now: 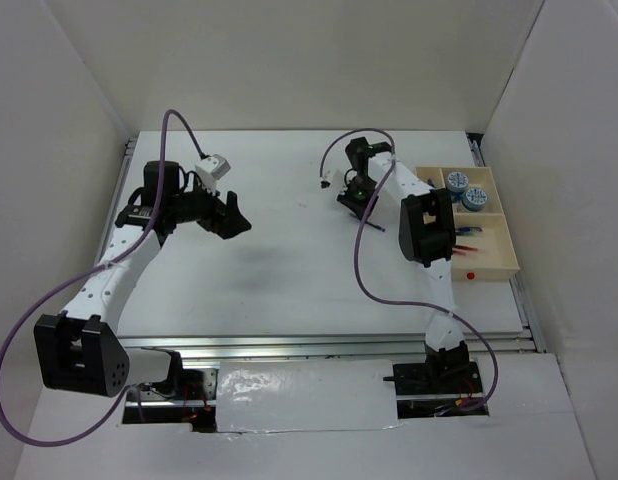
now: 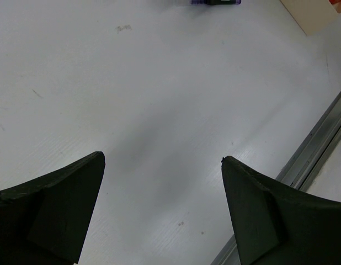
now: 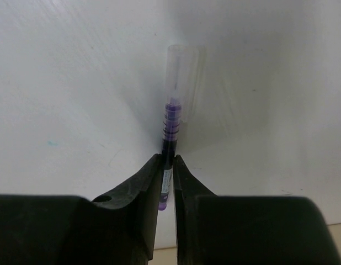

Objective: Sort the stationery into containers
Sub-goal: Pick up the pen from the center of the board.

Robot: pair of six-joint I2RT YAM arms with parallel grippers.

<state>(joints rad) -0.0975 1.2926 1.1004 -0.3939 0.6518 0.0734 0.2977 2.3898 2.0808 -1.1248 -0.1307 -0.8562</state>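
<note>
My right gripper [image 3: 168, 161] is shut on a thin purple pen [image 3: 171, 118] with a clear cap. The pen lies along the white table and points away from the jaws. From above, that gripper [image 1: 353, 201] sits left of the pale beige tray [image 1: 494, 270], and the pen's end [image 1: 375, 227] pokes out beside it. The tray's back compartments hold two blue-and-white rolls [image 1: 456, 182] [image 1: 475, 197]. Pens [image 1: 468, 232] lie in its front compartment. My left gripper [image 1: 234, 222] hangs open over bare table at the left, with nothing between its fingers [image 2: 76, 187].
A red dot [image 1: 470, 275] shows at the tray's front wall. A corner of the tray [image 2: 314, 14] appears at the top right of the left wrist view. A metal rail [image 2: 314, 149] runs along the table's edge there. White walls enclose the table.
</note>
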